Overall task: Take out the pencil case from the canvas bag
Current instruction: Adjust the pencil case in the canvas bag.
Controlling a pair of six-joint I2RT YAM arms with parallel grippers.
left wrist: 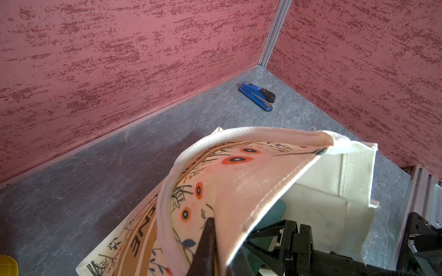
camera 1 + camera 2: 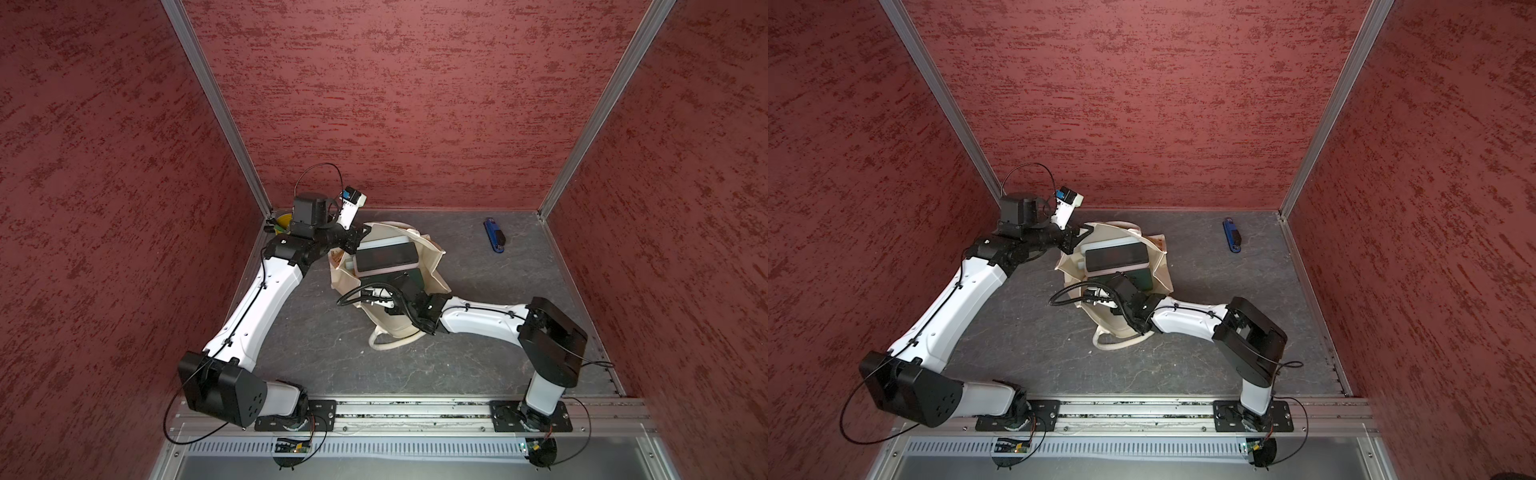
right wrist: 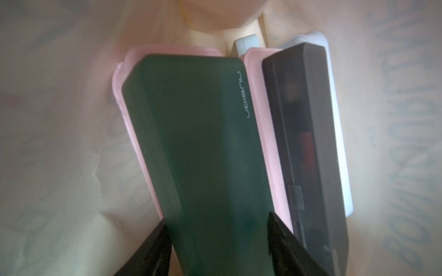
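In both top views we see the canvas bag open on the table, with the green pencil case inside. From the left wrist, the left gripper pinches the bag's printed rim. From the right wrist, the right gripper straddles the pencil case, fingers at its sides — whether it clamps, we cannot tell.

A blue stapler with a black top pad lies flat on the grey marbled tabletop, near the far right corner and just short of the back wall. Nothing touches it. In the far left corner stands a small yellow bucket, only partly in view; the left wrist view catches just a yellow edge of it. Red textured walls close three sides and meet at aluminium corner posts. An aluminium rail runs along the near edge, with a slotted strip just in front of it.
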